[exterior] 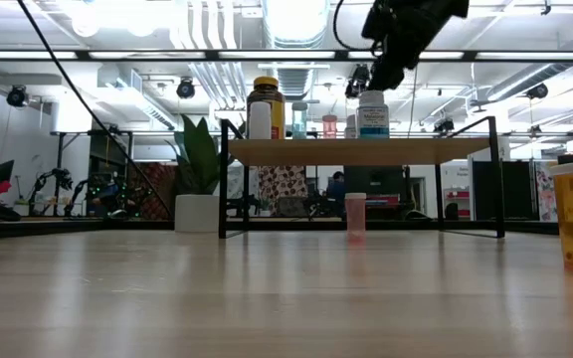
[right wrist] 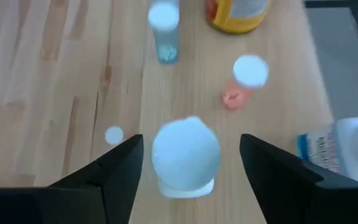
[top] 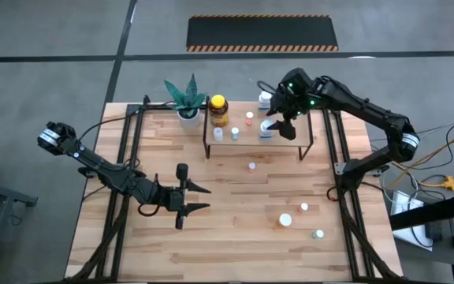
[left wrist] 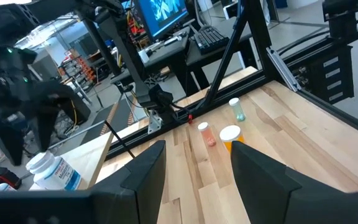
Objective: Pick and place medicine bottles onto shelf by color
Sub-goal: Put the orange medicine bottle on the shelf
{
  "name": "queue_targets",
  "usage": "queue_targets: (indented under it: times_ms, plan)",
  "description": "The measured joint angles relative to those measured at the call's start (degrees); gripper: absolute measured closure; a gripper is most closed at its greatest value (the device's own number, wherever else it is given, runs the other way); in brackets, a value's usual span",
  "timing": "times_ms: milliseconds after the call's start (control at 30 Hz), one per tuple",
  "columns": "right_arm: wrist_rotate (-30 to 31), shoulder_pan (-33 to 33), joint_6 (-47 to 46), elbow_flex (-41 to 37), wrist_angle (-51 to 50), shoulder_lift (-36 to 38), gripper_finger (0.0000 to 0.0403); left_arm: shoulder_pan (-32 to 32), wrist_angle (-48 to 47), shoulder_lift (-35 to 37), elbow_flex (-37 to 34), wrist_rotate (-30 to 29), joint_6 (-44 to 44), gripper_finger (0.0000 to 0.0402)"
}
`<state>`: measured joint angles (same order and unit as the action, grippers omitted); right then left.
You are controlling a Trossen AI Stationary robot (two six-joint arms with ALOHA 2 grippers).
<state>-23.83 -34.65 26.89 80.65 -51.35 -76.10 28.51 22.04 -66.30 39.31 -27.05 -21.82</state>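
The light-wood shelf (top: 252, 143) stands at the table's far middle. On it stand a large amber bottle with a yellow cap (top: 218, 110), several small white bottles (top: 235, 132) and a white bottle with a blue label (exterior: 372, 114). My right gripper (top: 278, 120) is open above the shelf's right part. Its fingers stand on either side of a white-capped bottle (right wrist: 185, 154) without touching it. Several small bottles (top: 285, 220) stand on the table at the near right. My left gripper (top: 199, 199) is open and empty, high over the table's near middle.
A white pot with a green plant (top: 187, 106) stands left of the shelf. A white-capped pink bottle (top: 251, 166) stands on the table just in front of the shelf. Black frame rails (top: 124, 158) run along both table sides.
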Motion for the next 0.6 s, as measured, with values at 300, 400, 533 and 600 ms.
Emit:
queue_targets:
  times_ms: [300, 400, 533, 600]
  plan:
    - [-0.12, 3.00, -15.44, 10.21, -8.54, 3.92, 0.0154, 0.04, 0.07, 0.07, 0.00, 0.00, -1.07, 0.0237]
    - [-0.02, 5.87, -20.71, 10.77, -9.62, 7.08, 0.0161, 0.04, 0.12, 0.09, 0.00, 0.00, -1.07, 0.0237]
    - [-0.07, 12.90, -26.43, 9.93, -10.24, 10.60, 0.0163, 0.04, 0.34, 0.09, 0.20, 0.00, -1.07, 0.0237]
    - [0.12, 17.77, -29.31, 9.14, -9.95, 11.75, 0.0163, 0.02, 0.42, 0.09, 0.33, 0.00, -1.07, 0.0237]
